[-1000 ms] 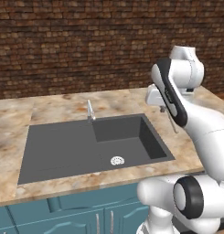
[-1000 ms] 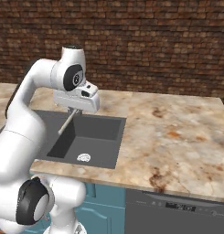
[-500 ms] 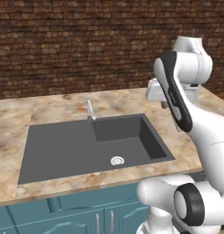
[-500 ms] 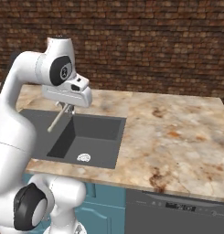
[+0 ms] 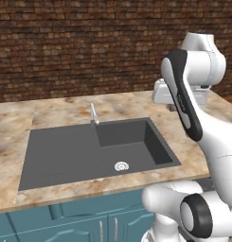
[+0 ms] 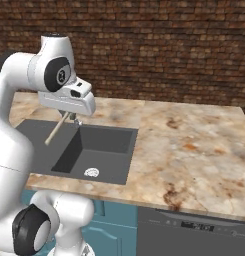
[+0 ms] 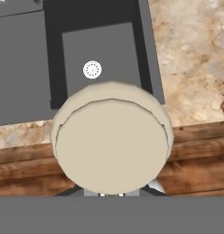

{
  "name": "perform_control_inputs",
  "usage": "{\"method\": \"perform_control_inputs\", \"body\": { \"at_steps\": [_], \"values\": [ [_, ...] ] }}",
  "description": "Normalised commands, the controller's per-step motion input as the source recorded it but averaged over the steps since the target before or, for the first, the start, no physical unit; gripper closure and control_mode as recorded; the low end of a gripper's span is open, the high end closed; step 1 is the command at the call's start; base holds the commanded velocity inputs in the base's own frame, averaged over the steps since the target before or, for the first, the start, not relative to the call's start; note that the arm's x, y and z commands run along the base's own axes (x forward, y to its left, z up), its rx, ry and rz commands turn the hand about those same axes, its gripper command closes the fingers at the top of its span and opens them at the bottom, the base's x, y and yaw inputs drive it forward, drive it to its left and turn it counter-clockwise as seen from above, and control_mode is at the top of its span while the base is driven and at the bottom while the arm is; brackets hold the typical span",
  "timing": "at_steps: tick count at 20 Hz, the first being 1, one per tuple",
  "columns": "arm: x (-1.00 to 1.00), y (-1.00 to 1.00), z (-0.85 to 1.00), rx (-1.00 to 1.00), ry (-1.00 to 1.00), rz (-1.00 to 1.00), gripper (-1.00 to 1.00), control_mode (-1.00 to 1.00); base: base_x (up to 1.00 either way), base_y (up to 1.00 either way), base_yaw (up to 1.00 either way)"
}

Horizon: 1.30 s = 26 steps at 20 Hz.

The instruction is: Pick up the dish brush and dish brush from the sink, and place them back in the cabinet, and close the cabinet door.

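Item: brick wall (image 5: 65, 47) behind a marbled counter (image 6: 194, 145); nothing stands between it and me. Item: sink (image 5: 65, 151), small faucet (image 5: 93, 113) at its 12 o'clock rim, round drain (image 5: 121, 166) in the deeper right basin. Item: my claw (image 6: 64, 116), clamped on the dish brush (image 6: 56, 129), raised above the sink; its handle slants toward 7 o'clock.
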Motion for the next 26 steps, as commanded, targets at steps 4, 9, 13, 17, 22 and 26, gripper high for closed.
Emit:
{"method": "perform_control_inputs", "body": {
  "at_steps": [4,9,13,17,22,26],
  "values": [
    [-0.03,0.0,0.0,0.0,0.0,0.01,1.0,-1.0,0.0,0.0,0.0],
    [0.0,0.0,0.0,0.0,0.0,0.01,1.0,-1.0,0.0,0.0,0.0],
    [-0.03,0.0,0.0,0.0,0.0,0.01,1.0,1.0,-0.11,0.0,0.01],
    [0.0,0.0,0.0,0.0,0.0,0.0,1.0,1.0,-0.34,0.0,0.09],
    [0.0,0.0,0.0,0.0,0.0,0.0,1.0,1.0,-0.6,0.03,0.25],
    [0.0,0.0,0.0,0.0,0.0,0.0,1.0,1.0,-0.44,0.16,0.41]
  ]
}}
